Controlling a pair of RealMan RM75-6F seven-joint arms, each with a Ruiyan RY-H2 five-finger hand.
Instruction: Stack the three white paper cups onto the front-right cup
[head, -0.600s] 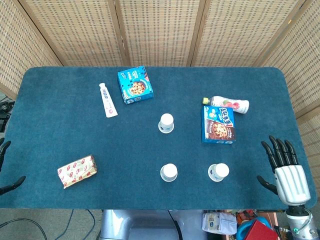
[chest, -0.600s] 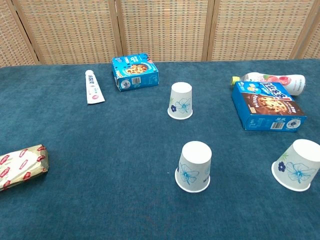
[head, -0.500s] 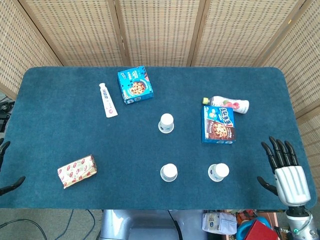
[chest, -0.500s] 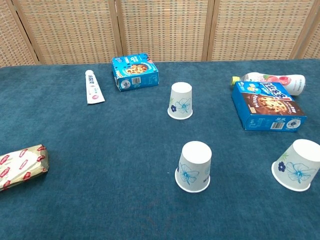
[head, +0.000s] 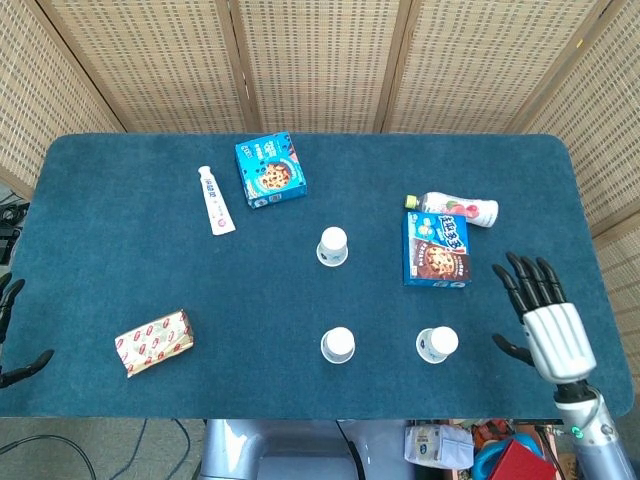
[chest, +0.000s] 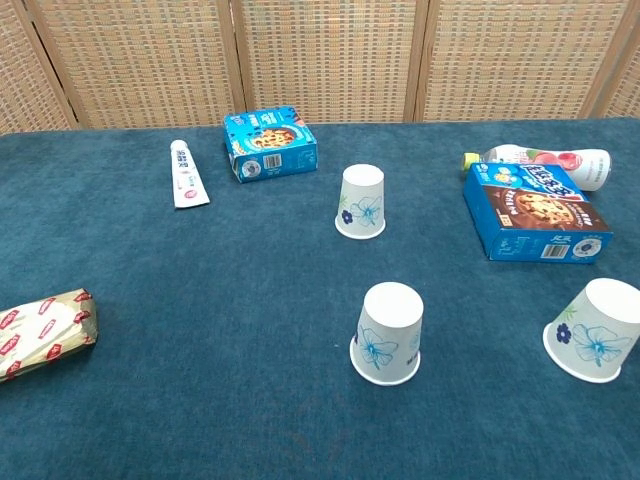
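- The left hand (head: 14, 335) shows only as a few dark fingers at the left edge of the table (head: 120, 270) in the head view. Little of it shows, but it is wide open.
- A snack pack (head: 153, 342) in a tan and red wrapper lies near the front-left corner of the table.
- A white tube (head: 214, 200) lies flat toward the back-left part of the table.
- A blue cookie box (head: 270, 170) sits just to the right of the tube, closer to the back edge.
- The back cup (head: 333, 246) stands upside down near the middle of the table. It is white with a blue flower on its side.
- The front-middle cup (head: 338, 345) stands upside down near the front edge, straight in front of the back cup.
- The front-right cup (head: 437, 344) also stands upside down near the front edge, to the right of the front-middle cup and apart from it.
- A second blue box (head: 436, 249) lies flat behind the front-right cup.
- A pink and white bottle (head: 458, 209) lies on its side, touching the back end of that box.
- The right hand (head: 535, 315) is over the table's right edge, near the front-right corner. Its fingers are spread wide and it holds nothing. It is to the right of the front-right cup and does not touch it.
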